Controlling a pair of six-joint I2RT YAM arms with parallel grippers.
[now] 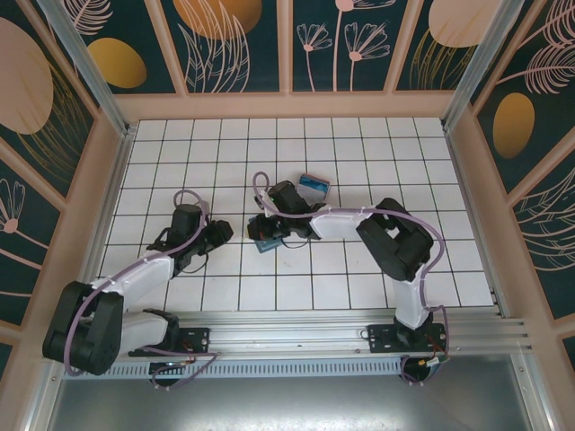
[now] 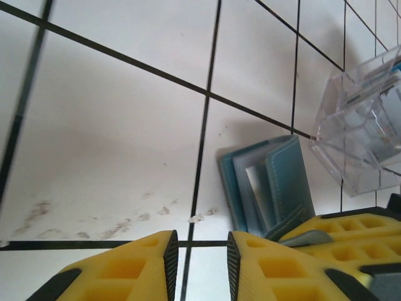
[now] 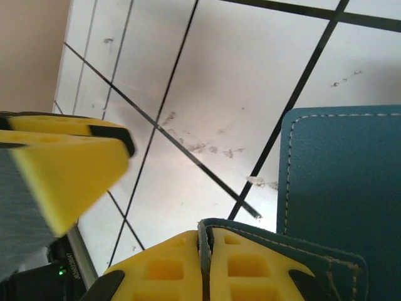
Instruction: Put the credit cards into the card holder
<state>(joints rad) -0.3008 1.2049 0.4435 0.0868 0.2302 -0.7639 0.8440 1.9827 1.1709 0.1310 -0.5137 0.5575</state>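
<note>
clear tray (image 2: 358, 122) right nxt to open card holder (image 2: 285, 179)

The table (image 1: 359, 162) is white tile crossed by a dark grid, scuffed grey in spots. On it rest the teal card holder (image 1: 264, 242) — opened, near the middle — and a clear plastic tray (image 1: 314, 186) close behind.

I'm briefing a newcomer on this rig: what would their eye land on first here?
The right gripper pinches a flap of the teal card holder near the middle of the white tiled table. Just beyond it lies a clear plastic tray with blue cards inside, while the left gripper hangs beside the holder, jaws slightly apart and empty.
</note>
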